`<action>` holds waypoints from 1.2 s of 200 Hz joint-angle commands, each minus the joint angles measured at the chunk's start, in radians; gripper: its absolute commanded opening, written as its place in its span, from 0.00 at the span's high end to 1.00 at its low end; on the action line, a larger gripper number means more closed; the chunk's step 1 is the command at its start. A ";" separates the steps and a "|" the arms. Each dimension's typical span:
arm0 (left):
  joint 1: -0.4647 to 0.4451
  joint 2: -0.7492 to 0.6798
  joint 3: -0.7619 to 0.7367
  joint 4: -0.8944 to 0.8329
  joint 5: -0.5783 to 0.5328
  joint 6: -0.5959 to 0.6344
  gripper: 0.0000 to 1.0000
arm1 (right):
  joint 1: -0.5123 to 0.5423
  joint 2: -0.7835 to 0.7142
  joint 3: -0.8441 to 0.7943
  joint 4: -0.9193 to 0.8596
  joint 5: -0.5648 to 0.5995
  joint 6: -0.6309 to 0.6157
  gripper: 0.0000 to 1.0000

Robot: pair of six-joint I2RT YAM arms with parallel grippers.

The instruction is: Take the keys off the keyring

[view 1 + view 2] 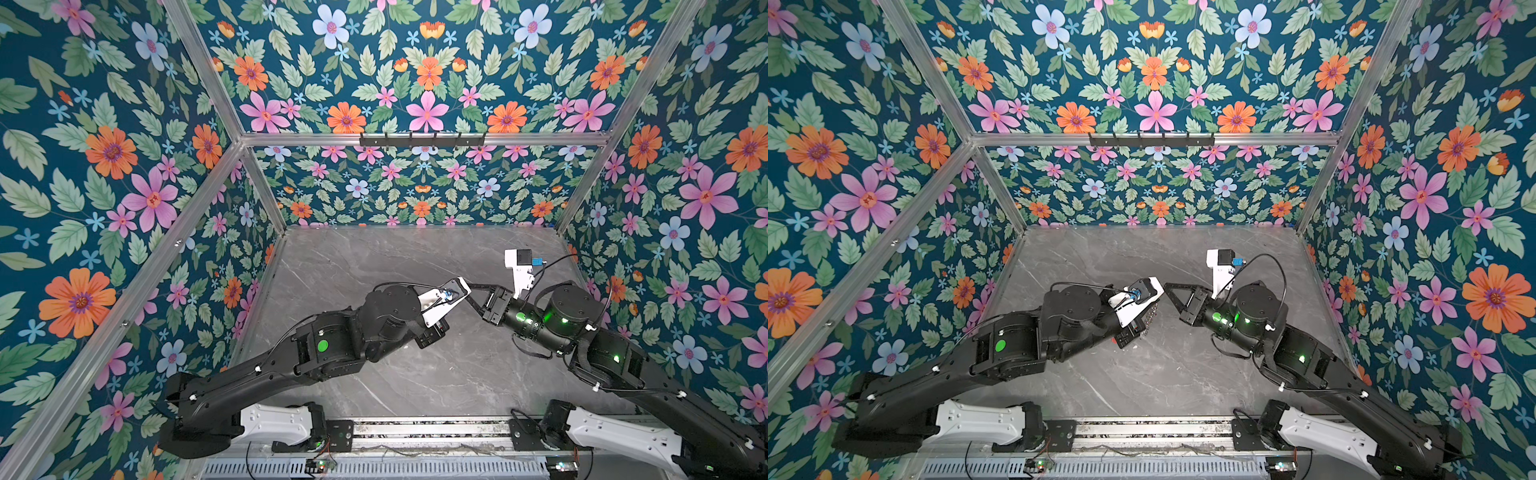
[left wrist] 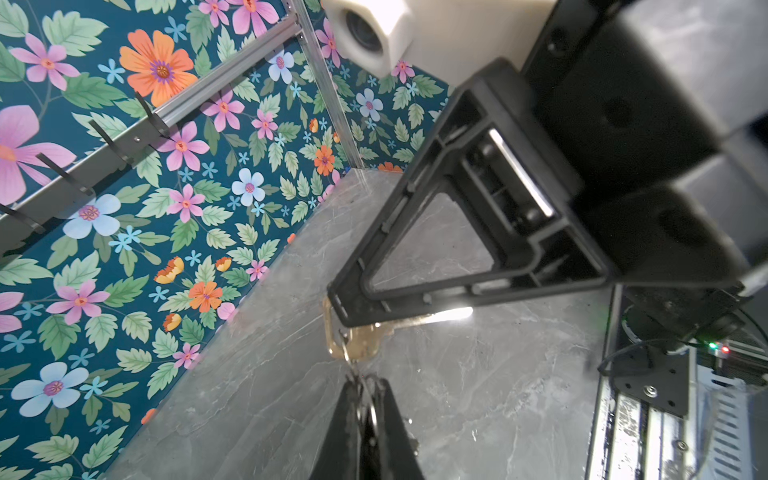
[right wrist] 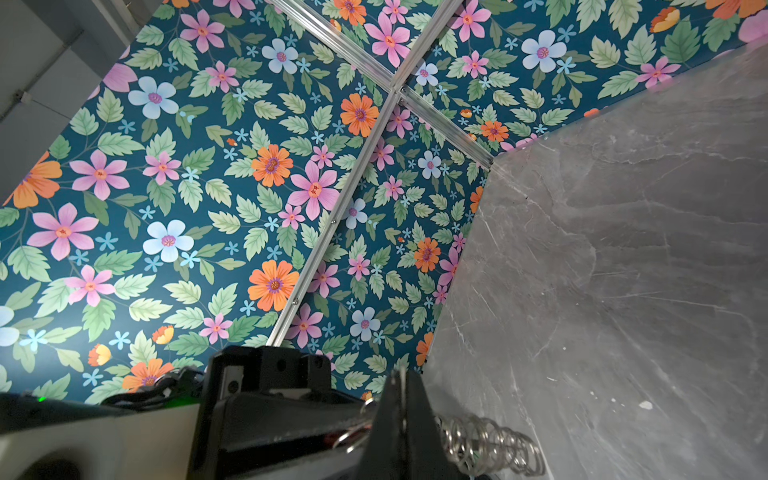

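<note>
In the left wrist view my left gripper [image 2: 365, 380] is shut on a thin silver loop of the keyring. Just beyond its tips hangs a small key [image 2: 360, 347] with a brassy-looking head. My right gripper [image 2: 338, 309] pinches that key at its tip. In the right wrist view my right gripper [image 3: 401, 372] is shut, with a thin metal edge between its fingers. Beside them runs the keyring's row of silver loops [image 3: 490, 442]. The same loops [image 1: 1151, 313] show below the left wrist camera in a top view. The crescent plate is hidden.
Both arms meet above the middle of the grey marble table [image 1: 415, 374]. Floral walls close in the left, back and right. A black hook rail [image 1: 422, 139] hangs on the back frame. A metal rail [image 1: 428, 430] runs along the front edge.
</note>
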 commanded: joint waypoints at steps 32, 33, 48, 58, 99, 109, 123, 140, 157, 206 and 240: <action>0.010 0.034 0.082 -0.071 0.099 -0.024 1.00 | -0.005 -0.031 -0.041 -0.038 0.027 -0.087 0.87; 0.010 0.035 0.084 -0.073 0.100 -0.023 1.00 | -0.006 -0.032 -0.041 -0.038 0.028 -0.087 0.87; 0.016 0.052 0.108 -0.104 0.111 -0.022 1.00 | -0.006 -0.052 -0.051 -0.039 0.033 -0.109 0.81; 0.022 0.063 0.127 -0.124 0.125 -0.022 1.00 | -0.005 -0.067 -0.058 -0.043 0.044 -0.118 0.77; 0.045 0.098 0.190 -0.185 0.181 -0.021 1.00 | -0.005 -0.125 -0.082 -0.065 0.063 -0.179 0.61; 0.054 0.109 0.210 -0.204 0.207 -0.021 1.00 | -0.005 -0.142 -0.084 -0.069 0.065 -0.206 0.61; 0.065 0.123 0.238 -0.232 0.253 -0.020 1.00 | -0.005 -0.171 -0.093 -0.068 0.072 -0.252 0.59; 0.081 0.146 0.272 -0.267 0.305 -0.019 1.00 | -0.006 -0.192 -0.086 -0.062 0.031 -0.339 0.62; 0.095 0.174 0.309 -0.337 0.361 -0.020 1.00 | -0.005 -0.190 -0.084 -0.033 -0.058 -0.426 0.60; 0.115 0.205 0.372 -0.406 0.478 -0.017 1.00 | -0.005 -0.181 -0.073 0.028 -0.249 -0.558 0.57; 0.128 0.193 0.378 -0.415 0.542 -0.023 1.00 | -0.006 -0.196 -0.057 -0.003 -0.286 -0.604 0.55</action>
